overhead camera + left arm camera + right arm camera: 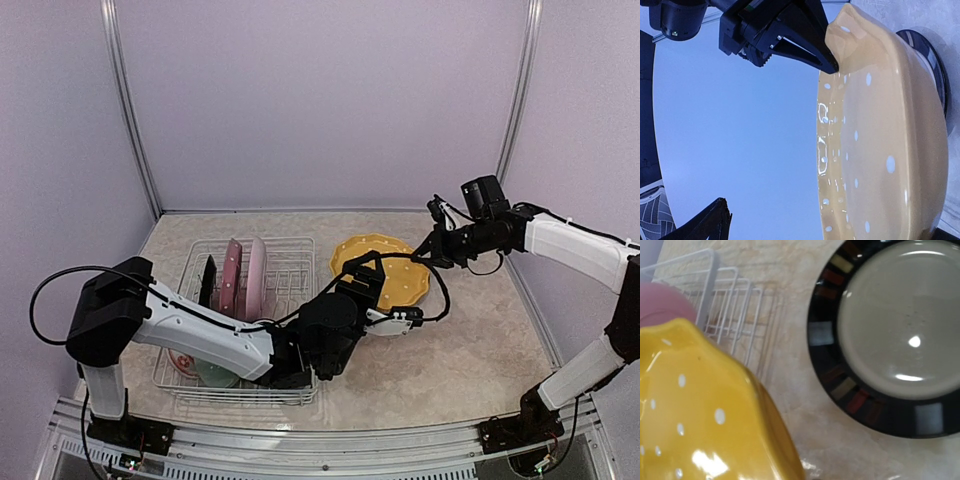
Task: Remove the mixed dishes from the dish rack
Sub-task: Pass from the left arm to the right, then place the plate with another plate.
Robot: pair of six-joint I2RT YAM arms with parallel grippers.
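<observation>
Yellow dotted plate point(405, 280) noted out of the dish rack point(290, 260), held just right of it above a black-rimmed plate point(890, 340) lying flat on the table. Its rim is pinched by the right gripper point(825, 60); the left gripper point(368, 275) jaws are spread wide, off the plate. Step judged: set-down. Next, the plate is to be lowered level onto the black-rimmed plate and the left arm kept out beside it.

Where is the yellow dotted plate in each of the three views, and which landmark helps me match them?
Top external: yellow dotted plate right of centre.
Left wrist: fills the right half, edge-on.
Right wrist: lower left corner.
Shared landmark: white dish rack, beside the plate in the top and right wrist views.
</observation>
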